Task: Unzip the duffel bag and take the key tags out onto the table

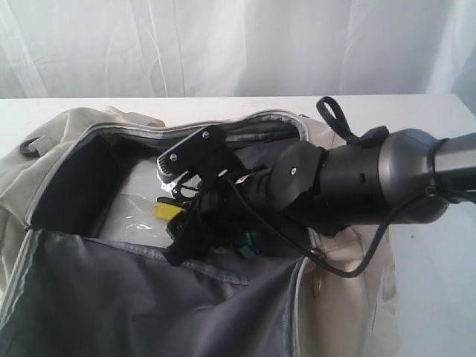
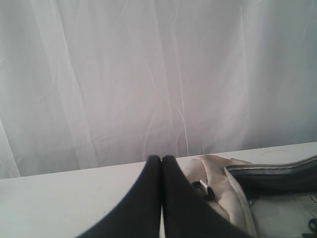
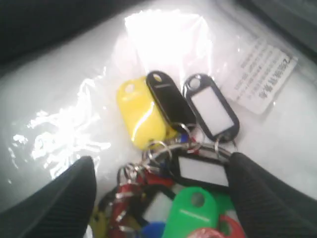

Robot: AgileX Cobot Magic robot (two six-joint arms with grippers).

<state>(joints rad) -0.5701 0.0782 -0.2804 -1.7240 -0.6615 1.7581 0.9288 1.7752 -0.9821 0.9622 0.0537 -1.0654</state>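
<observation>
The cream duffel bag (image 1: pixel 59 163) lies unzipped on the white table (image 1: pixel 439 297), its grey lining folded toward the front. My right arm reaches down through the opening. The right gripper (image 3: pixel 162 168) is open, with one finger on each side of the key tags (image 3: pixel 190 171), a bunch of yellow, black, green, red and blue tags on metal rings. In the exterior view the key tags (image 1: pixel 168 210) show as yellow and green bits beside the right gripper (image 1: pixel 195 236). My left gripper (image 2: pixel 161 159) is shut and empty, hovering above the table (image 2: pixel 59 198) beside the end of the bag (image 2: pixel 218 178).
The tags rest on a clear plastic sleeve (image 3: pixel 163 44) with a printed label (image 3: pixel 265 74) on the bag's floor. A black cable loop (image 1: pixel 333 113) sticks up from my right arm. A white curtain (image 1: pixel 223 44) hangs behind the table.
</observation>
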